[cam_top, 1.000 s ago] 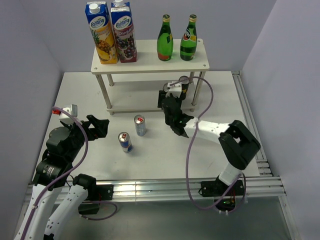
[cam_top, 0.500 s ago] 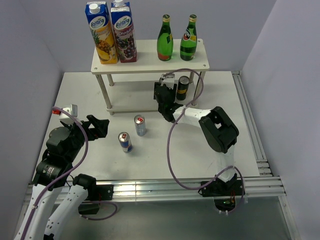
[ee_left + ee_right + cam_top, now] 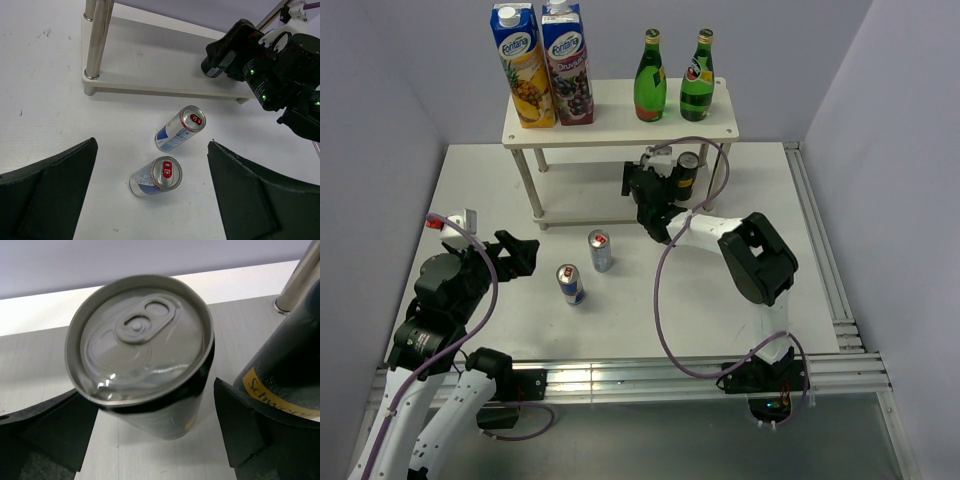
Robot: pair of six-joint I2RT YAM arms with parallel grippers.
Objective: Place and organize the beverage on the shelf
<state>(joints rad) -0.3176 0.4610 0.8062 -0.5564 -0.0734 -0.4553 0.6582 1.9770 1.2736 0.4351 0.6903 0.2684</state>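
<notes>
The right gripper [image 3: 147,395] stood open astride the upright dark can [image 3: 140,340] on the lower tier of the shelf [image 3: 620,125], while the first silver can [image 3: 179,128] and the second silver can [image 3: 156,176] stood upright in front of the shelf, apparently nearer the open left gripper [image 3: 152,150].

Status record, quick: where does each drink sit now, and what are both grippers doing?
top board: shelf holds yellow carton, purple carton, two green bottles
lower board: two dark cans standing side by side, right half
table: two silver cans upright in front of the shelf, not yet shelved
left gripper: open, empty, left of the silver cans
right gripper: open, one finger either side of one dark can
</notes>
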